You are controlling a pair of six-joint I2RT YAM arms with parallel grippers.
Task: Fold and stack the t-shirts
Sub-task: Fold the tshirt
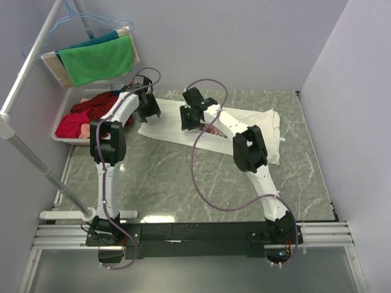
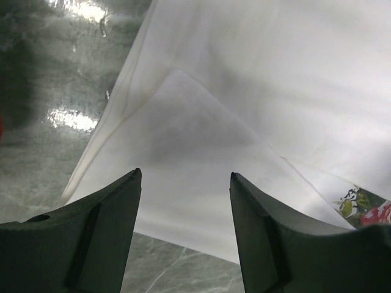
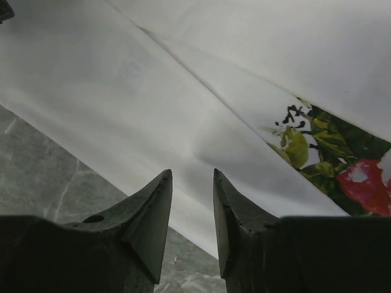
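Take the table [image 1: 183, 183] as the dial, with 12 o'clock farthest from the robot. Find the t-shirt [image 1: 256, 125] lying flat across the far band, from about 11 round to 2 o'clock: white, part-folded, with one flap laid diagonally over the body. Judge the step in hand as taking up the near-left hem for the next fold.

Note the basket [image 1: 66, 135] of red clothes at the table's 10 o'clock edge and the green cloth [image 1: 98, 60] hanging above it; leave both alone.

See the left gripper [image 1: 148, 108] at 11 o'clock over the shirt's left corner, jaws released and well apart, with nothing between them. See the right gripper [image 1: 190, 117] near it toward 12 o'clock, jaws parted by a narrow gap, apparently empty, close above the cloth near the floral print [image 3: 342, 165].

To do it well:
- Drop both sets of jaws onto the near hem.
- Pinch every layer together.
- Lift level, carry toward 1 o'clock, and keep the cloth taut between the two holds.
- Expect limp cotton to sag and drag.
- Mind the flap's crease [image 2: 183, 74]; avoid snagging it.

Use the bare stone from 3 round to 9 o'clock for swinging; steer clear of the basket side.
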